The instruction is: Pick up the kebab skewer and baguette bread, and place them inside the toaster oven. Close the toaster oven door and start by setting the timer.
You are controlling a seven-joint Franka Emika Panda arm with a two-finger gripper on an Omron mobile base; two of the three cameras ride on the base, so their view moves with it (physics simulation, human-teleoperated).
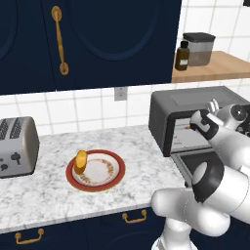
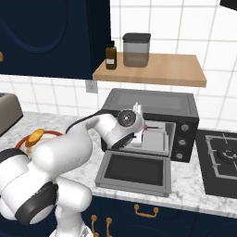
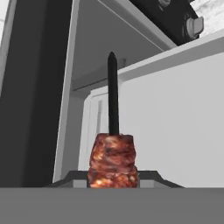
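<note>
A white marble-patterned desk [image 1: 44,190] with grey veining is seen below dark navy cabinets with brass handles. Toward the desk's right end, against the tiled back wall, the toaster oven [image 2: 152,104] is found: a dark grey, matte, boxy shell with round knobs down its right side. The toaster oven door [image 2: 133,172] is dropped flat toward the desk's front edge, a dark glass pane set in a lighter grey frame.

The pincer [image 2: 144,130] is held at the oven's open mouth, just above the lowered door. In the hand view the kebab skewer [image 3: 113,162] is seen pinched between the fingertips, which are pressed in on its glossy red-brown meat chunk; its thin, dark-looking stick is pointed straight ahead into the pale, smooth-walled oven cavity. Whether the skewer touches the rack cannot be told.

Near the middle of the desk, closer to the front edge, a round plate [image 1: 113,172] with a red rim and cream centre is laid. The baguette bread [image 1: 80,161], a short, rounded, golden orange-brown loaf, is rested on the plate's left side, across its rim.

At the desk's left end a brushed silver toaster [image 1: 17,145] with two slots is stood. On a wooden shelf [image 2: 152,69] above the oven, a small brown bottle [image 2: 110,56] and a smoked, dark-lidded canister [image 2: 136,50] are placed side by side.
</note>
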